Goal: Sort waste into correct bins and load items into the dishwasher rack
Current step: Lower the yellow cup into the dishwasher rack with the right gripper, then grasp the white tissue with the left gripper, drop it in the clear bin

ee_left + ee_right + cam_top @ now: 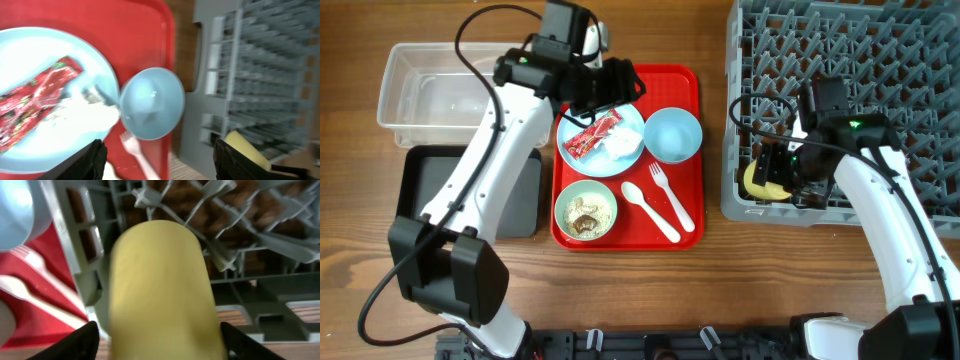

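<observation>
Overhead
- My left gripper (608,85): hangs over the far end of the red tray (688,80), just past the plate (582,120). It is the nearer arm for all the waste.
- Wrapper (591,136): on the plate, long axis diagonal from near-left to far-right. It lies a little toward my base from the left fingers.
- Tissue (623,144): on the plate, touching the wrapper's right side.
- Scraps (586,214): in the green bowl (607,193) at the tray's near-left corner.
- Bins: tub (410,95) and black tray (440,170) stand left of the red tray. My own left arm crosses above them.
- My right gripper (775,168): at the near-left corner of the rack (880,60), on the cup (760,182).

Left wrist
- Left fingers (92,160): spread, nothing between them.
- Wrapper (35,100): ahead and to the left in this view, with the tissue (82,114) beside it.
- Blue bowl (152,102): straight ahead, crowding the plate's rim.
- Open room: bare tray past the bowl. The fork (136,149) is low between the fingers.

Right wrist
- Right fingers (75,342): opening around the cup (160,290), which fills the gap from pad to pad.
- Cup axis: runs away from the camera, along the fingers.
- Edges: the rack (280,245) has its wall close on the left and pegs just beyond the cup. I judge there is little side room for setting it down.
</observation>
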